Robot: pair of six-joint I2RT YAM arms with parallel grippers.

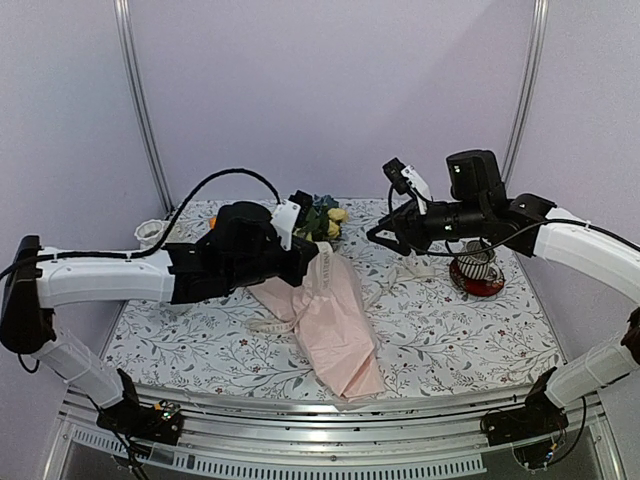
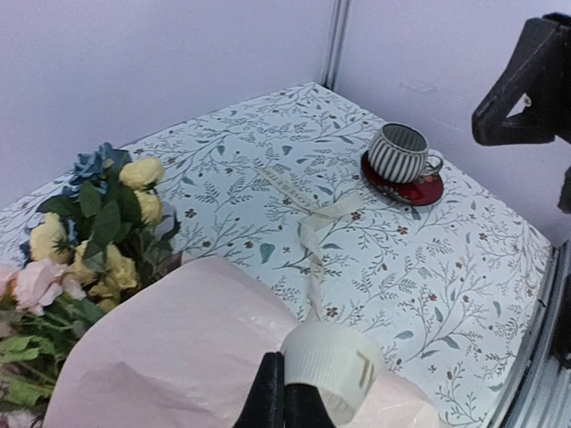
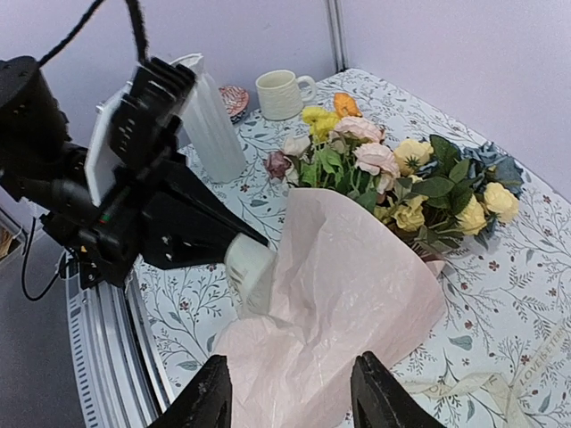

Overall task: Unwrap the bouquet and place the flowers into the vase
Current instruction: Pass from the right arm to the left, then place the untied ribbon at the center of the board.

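Now, left hand: pressed together, pinching a loop of the cream ribbon right at the edge of the pink wrapping paper.
Right hand: fingers spread with nothing between them, held in the air above the wrap.
Bouquet: on its side on the tabletop, between my two arms. Its heads point toward the far wall and its paper tail reaches the near edge.
Wrapping paper, contents: it holds the stems. The flowers spill out of its far mouth: blue, yellow, pale pink, cream, one orange and a small mauve one.
Vase: white and ridged, standing upright just beside the flower heads and close behind my left arm. I cannot see into it from any view.
Cream mug: upright beyond the vase, toward the far edge. Its inside is out of my sight.
Striped cup: upright on a red saucer on my right side, well apart from the bouquet. Only its striped inner wall shows.
Ribbon, the rest: it trails loose and flat over the tabletop between the wrap and the cup.
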